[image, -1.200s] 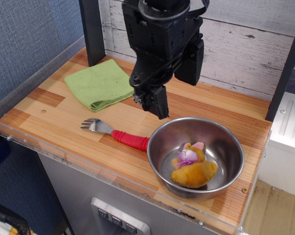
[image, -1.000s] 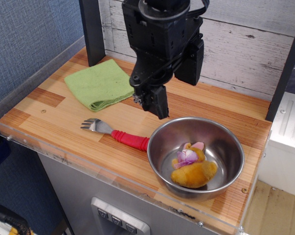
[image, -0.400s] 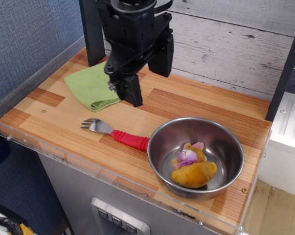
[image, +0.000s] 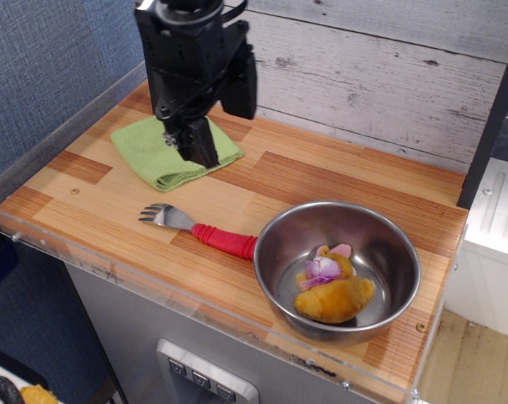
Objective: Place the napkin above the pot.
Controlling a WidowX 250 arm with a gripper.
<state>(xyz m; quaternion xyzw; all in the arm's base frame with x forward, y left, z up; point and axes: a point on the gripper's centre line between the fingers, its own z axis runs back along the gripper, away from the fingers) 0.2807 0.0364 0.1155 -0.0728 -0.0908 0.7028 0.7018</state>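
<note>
The napkin (image: 157, 151), a light green folded cloth, lies flat at the back left of the wooden tabletop. The pot (image: 287, 227), a shiny steel bowl, stands at the front right and holds a yellow plush toy (image: 334, 290). My black gripper (image: 199, 147) hangs over the napkin's right part, fingers pointing down well above the cloth. The fingers are wide open with nothing between them. The tips do not touch the cloth.
A fork with a red handle (image: 199, 230) lies between the napkin and the pot. A clear plastic rim (image: 110, 269) runs along the table's front and left edges. A black post (image: 159, 55) stands at the back left, a white plank wall behind.
My gripper has moved left and back, from just beside the pot's rim to over the napkin's right part. The napkin, fork and pot have not moved.
</note>
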